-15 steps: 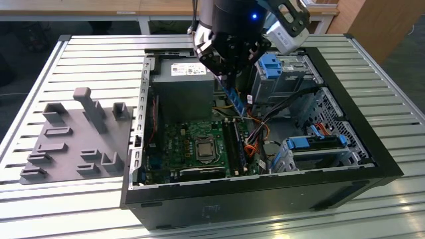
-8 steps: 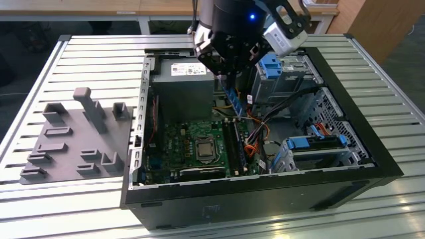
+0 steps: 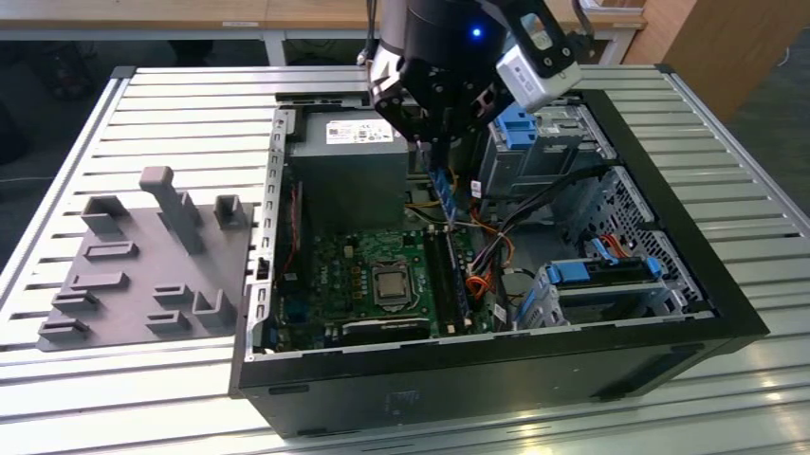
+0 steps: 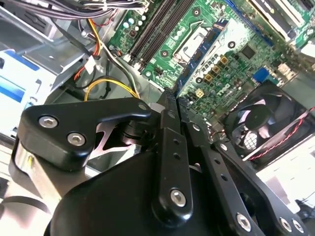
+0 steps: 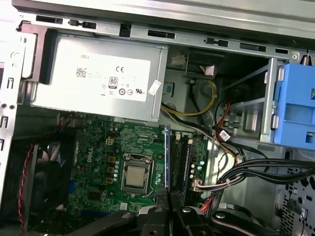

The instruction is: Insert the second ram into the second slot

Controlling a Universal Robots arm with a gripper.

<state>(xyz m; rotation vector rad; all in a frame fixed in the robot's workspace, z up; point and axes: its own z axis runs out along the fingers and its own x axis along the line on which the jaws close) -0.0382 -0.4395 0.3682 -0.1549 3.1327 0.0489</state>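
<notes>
A white label (image 5: 114,74) with dark print and marks stands on the grey power supply (image 5: 47,73).

A fixture plate (image 3: 139,275) lies by the surface's (image 3: 165,95) edge at the exterior view's left, with the computer case (image 3: 506,379) beside it. The second ram (image 3: 439,182) hangs above the motherboard (image 3: 355,275) inside.

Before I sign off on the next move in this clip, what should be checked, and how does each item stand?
1. Grasp: ok. The end effector is shut on the second ram, which it holds on edge.
2. Ram not yet seated: ok. In the exterior view it hangs above the motherboard.
3. The memory slots unobstructed: ok in the first wrist view; the black cables run beside them.
4. Access: ok. The computer case lies open on its side.
5. Ram lined up with its slot: cannot tell.
</notes>
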